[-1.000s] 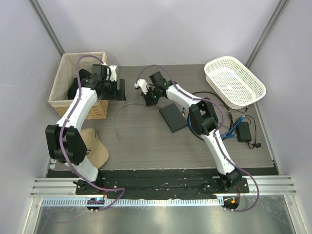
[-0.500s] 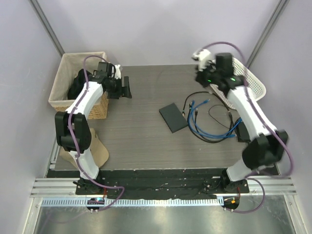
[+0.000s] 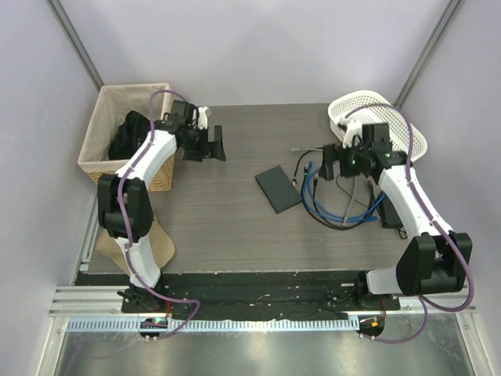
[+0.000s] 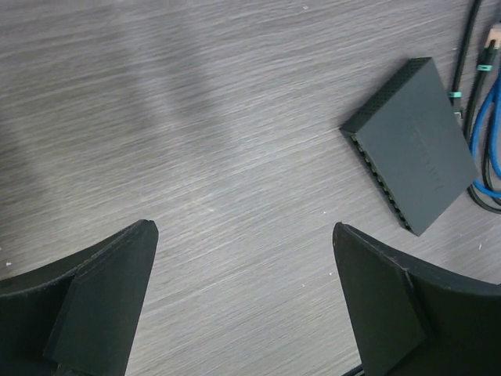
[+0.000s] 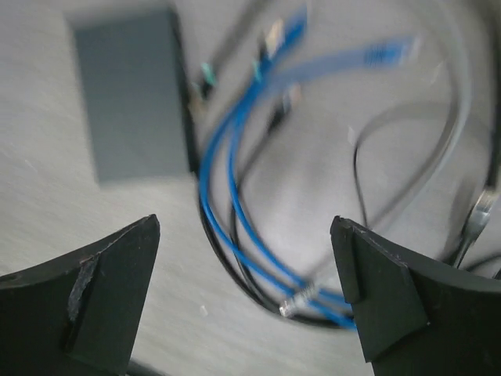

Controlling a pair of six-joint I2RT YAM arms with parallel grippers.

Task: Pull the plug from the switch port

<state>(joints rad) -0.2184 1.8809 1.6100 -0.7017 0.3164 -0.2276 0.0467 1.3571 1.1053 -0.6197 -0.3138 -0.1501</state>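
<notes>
1. Left gripper — jaws spread wide and released, with only bare table showing between the fingers. It hangs over the far left part of the table, next to the wicker basket.
2. Right gripper — jaws likewise spread wide and gripping nothing. It hangs over a tangle of blue cables, near the white basket.
3. Switch: a flat black box lying flat near the middle of the table and set at a slant. It sits between the two grippers and apart from both.
4. Port row: runs along one long edge of the switch, the edge turned toward the left gripper. The sockets show as small dark squares in the left wrist view.
5. Plug: a cable end lies on the table just beside the switch's opposite side, apart from the port row.
6. Black cord: loops on the table beside the blue cables.
7. The right wrist view is blurred, so finer detail of the cable ends there cannot be told.
</notes>
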